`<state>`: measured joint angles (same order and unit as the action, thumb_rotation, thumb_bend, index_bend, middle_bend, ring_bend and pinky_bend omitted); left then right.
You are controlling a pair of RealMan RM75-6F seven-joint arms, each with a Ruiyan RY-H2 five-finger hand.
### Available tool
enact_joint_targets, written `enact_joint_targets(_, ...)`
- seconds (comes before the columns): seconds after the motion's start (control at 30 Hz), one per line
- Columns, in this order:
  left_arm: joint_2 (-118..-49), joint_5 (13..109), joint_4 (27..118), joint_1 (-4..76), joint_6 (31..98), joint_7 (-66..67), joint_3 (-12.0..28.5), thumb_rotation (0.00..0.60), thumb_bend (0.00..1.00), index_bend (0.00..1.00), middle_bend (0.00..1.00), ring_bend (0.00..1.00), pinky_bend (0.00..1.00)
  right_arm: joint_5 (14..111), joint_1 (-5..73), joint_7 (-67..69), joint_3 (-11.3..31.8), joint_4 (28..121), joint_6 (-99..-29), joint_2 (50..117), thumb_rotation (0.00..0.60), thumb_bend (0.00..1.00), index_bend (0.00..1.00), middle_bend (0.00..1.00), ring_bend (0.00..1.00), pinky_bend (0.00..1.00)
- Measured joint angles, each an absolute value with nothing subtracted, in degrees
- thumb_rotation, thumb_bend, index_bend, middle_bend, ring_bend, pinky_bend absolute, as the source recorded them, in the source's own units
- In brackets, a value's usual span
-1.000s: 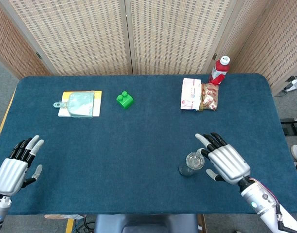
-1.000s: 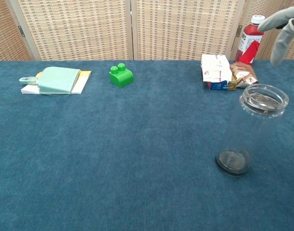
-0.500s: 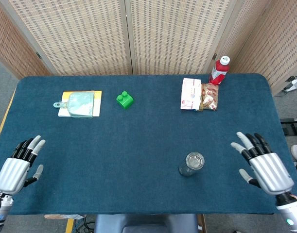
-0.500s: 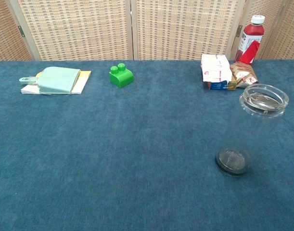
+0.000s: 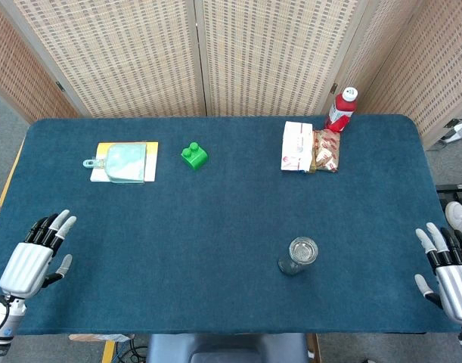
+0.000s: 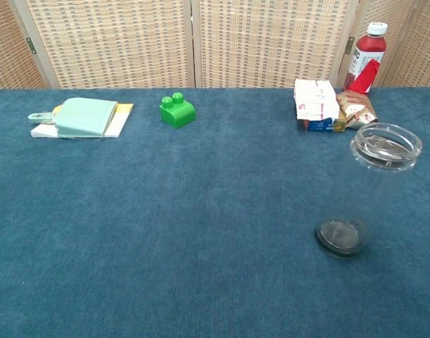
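A clear glass jar (image 5: 297, 255) (image 6: 368, 188) stands upright and alone on the blue table (image 5: 215, 227), right of centre near the front. My right hand (image 5: 450, 271) is at the table's front right corner, fingers spread, holding nothing, well right of the jar. At the front left edge my left hand (image 5: 35, 255) is likewise spread and holds nothing. Neither hand shows in the chest view.
Along the back: a green toy block (image 5: 193, 156) (image 6: 176, 110), a mint dustpan on a yellow pad (image 5: 125, 162) (image 6: 82, 117), snack packets (image 5: 310, 147) (image 6: 326, 105) and a red bottle (image 5: 341, 109) (image 6: 366, 56). Wicker screens (image 5: 238, 53) stand behind the table.
My right hand has drawn away from the jar, moving right and toward the table's front corner; the jar stays standing. My left hand has barely shifted.
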<state>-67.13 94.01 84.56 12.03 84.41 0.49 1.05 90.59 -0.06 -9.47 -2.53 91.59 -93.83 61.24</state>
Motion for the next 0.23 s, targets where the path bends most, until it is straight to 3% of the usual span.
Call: enact_joint_targets(0.23, -67.1, 93.7, 84.4, 12.0, 84.3, -0.1, 1.0, 0.6, 0.42, 0.0, 0.0, 0.0, 0.07, 90.6, -0.3, -10.0, -2.1, 91.5, -92.8, 61.6, 0.6, 0.3, 0.0, 0.0, 0.0, 0.0)
